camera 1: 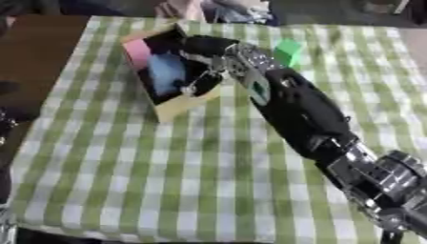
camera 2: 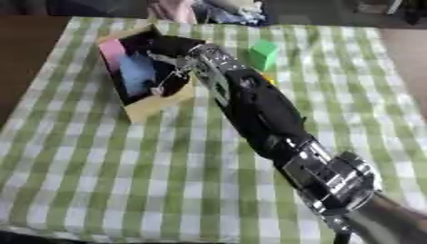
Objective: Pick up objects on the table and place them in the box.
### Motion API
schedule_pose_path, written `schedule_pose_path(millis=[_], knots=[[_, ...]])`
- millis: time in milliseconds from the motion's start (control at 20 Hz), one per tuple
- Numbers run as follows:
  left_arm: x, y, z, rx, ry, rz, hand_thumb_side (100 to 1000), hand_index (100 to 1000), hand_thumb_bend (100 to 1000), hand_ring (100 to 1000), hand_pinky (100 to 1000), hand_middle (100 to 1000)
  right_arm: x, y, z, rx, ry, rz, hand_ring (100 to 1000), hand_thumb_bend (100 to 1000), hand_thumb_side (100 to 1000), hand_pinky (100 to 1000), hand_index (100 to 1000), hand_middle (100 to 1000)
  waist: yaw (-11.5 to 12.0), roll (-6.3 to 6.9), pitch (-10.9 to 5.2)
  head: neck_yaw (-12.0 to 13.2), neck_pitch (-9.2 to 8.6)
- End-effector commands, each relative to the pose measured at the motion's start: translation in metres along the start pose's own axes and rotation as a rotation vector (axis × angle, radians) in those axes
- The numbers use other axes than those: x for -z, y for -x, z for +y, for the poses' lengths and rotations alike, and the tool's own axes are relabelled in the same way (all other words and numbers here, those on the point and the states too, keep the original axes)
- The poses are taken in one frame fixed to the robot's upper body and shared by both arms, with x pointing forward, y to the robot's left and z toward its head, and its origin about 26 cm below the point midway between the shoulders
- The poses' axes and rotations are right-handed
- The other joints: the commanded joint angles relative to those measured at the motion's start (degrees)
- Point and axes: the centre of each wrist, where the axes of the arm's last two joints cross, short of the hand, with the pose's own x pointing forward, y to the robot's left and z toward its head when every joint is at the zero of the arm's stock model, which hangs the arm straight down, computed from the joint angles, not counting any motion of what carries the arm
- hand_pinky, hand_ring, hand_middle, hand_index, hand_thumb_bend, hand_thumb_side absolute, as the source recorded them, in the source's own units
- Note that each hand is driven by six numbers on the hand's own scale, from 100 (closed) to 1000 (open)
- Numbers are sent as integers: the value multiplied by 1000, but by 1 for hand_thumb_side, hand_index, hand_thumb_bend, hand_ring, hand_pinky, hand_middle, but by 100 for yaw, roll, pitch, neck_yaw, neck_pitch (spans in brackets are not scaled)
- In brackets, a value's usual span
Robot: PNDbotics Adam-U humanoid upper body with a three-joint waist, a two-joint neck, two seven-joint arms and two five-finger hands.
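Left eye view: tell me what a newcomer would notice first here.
The black and silver right arm cuts diagonally across the green checked tablecloth from the lower right, its right hand reaching into the open cardboard box at upper left. Inside the box lie something pink and something blue. A bright green block stands just beyond the arm.

Matt cardboard box [camera 1: 179, 108]; checked cloth tablecloth [camera 1: 167, 181].

A green-and-white checked cloth [camera 1: 167, 181] covers the worktop, carrying a tan box [camera 1: 179, 107] with pink and blue inside and a green block [camera 1: 288, 51].
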Motion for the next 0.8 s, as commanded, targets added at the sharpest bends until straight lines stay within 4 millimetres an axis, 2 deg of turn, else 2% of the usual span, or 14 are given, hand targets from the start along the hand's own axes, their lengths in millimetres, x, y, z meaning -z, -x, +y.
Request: schedule_pose_path(millis=[50, 300, 500, 750, 800], knots=[[4, -8, 1, 3, -3, -32, 830, 762, 113, 525, 629, 728, 0, -2, -16, -50, 19, -20, 933, 100, 455, 943, 1000, 989, -3, -39, -3, -10, 27], [4, -7, 1, 4, -2, -31, 831, 762, 114, 515, 613, 724, -1, -4, -21, -80, 8, -38, 1000, 100, 526, 1000, 1000, 1000, -6, -42, -3, -9, 27], [4, -7, 1, 3, 0, -31, 831, 762, 114, 515, 613, 724, -1, -4, -22, -91, -13, -36, 1000, 100, 538, 1000, 1000, 1000, -10, -46, -3, -7, 27], [4, -8, 1, -5, 6, -38, 827, 763, 113, 527, 635, 726, -4, -6, -30, -107, -2, -40, 1000, 100, 454, 1000, 1000, 1000, -20, -47, -8, 3, 27], [4, -8, 0, -9, 8, -42, 825, 764, 113, 538, 645, 728, -5, -5, -33, -109, 10, -39, 1000, 100, 415, 1000, 1000, 1000, -27, -47, -10, 10, 27]])
